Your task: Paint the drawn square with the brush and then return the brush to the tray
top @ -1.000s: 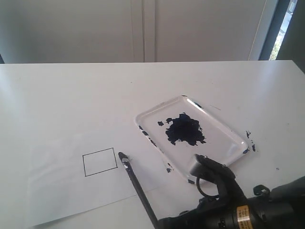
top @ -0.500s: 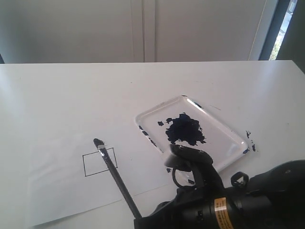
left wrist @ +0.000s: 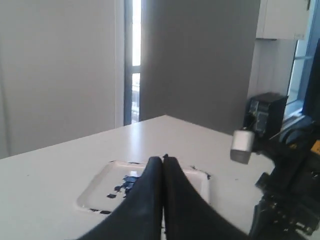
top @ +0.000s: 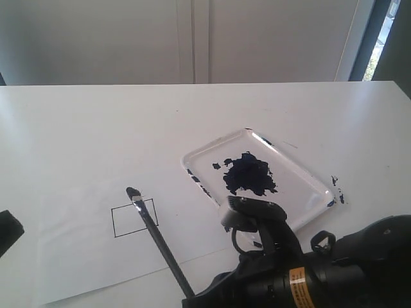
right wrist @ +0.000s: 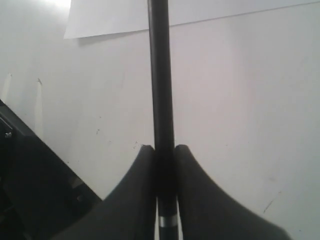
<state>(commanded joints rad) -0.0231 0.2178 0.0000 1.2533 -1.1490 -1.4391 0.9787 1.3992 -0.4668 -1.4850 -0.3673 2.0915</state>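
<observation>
The drawn square is a thin black outline on the white paper sheet; its inside looks white. The brush slants up from the lower middle, its dark tip just past the square's far edge and its silver ferrule over that edge. My right gripper is shut on the black handle. In the exterior view the right gripper sits at the bottom edge. The clear tray with a dark blue blob lies to the right. My left gripper is shut and holds nothing.
My right arm fills the lower right corner, partly covering the tray's near corner. A dark part of the left arm shows at the left edge. Blue specks mark the table beside the tray. A grey wall stands behind the table.
The brush swung left: its tip went from beside the square's right side to over its far edge, then held still. A dark part of the left arm appeared at the left edge.
</observation>
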